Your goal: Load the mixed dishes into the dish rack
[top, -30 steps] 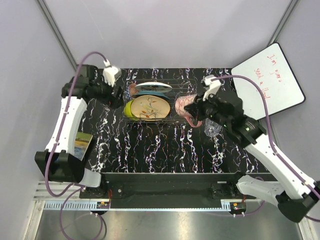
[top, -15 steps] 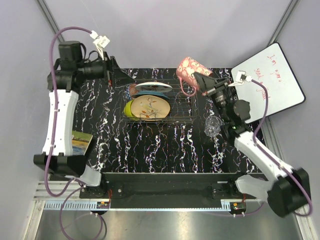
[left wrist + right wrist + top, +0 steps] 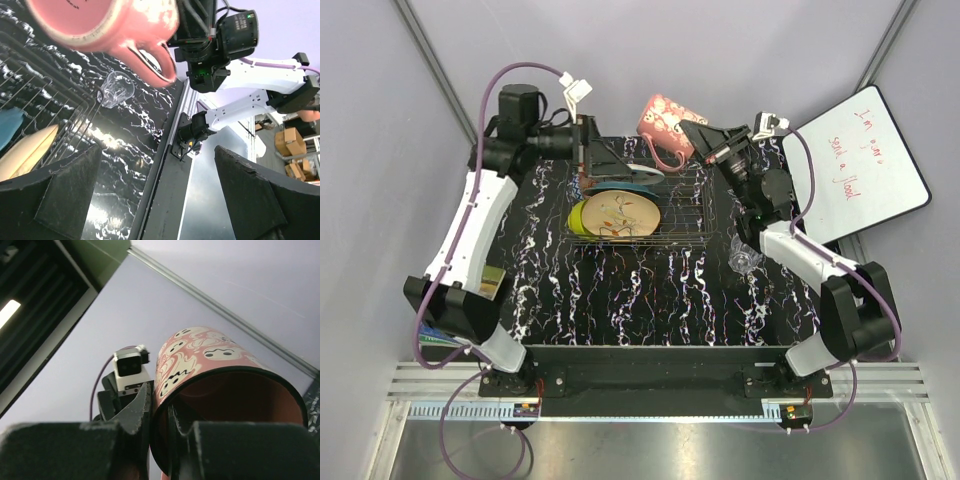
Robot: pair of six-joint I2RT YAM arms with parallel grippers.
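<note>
The pink mug (image 3: 663, 120) is held in the air by the dish rack's (image 3: 694, 216) far side, its rim clamped by the right tool (image 3: 692, 133). The left tool (image 3: 612, 158) is seen spread wide, nothing grasped.

Pale lavender walls (image 3: 650, 50) all round, with a metal strut (image 3: 430, 55) running up each back corner. The table (image 3: 650, 290) is black with white marble veining and has a silver rail (image 3: 650, 410) along the near edge. A whiteboard with red writing (image 3: 860, 165) sits off its back right corner. Cardboard boxes (image 3: 292, 142) are out past the table, and there's a strip light (image 3: 9, 310) overhead.
</note>
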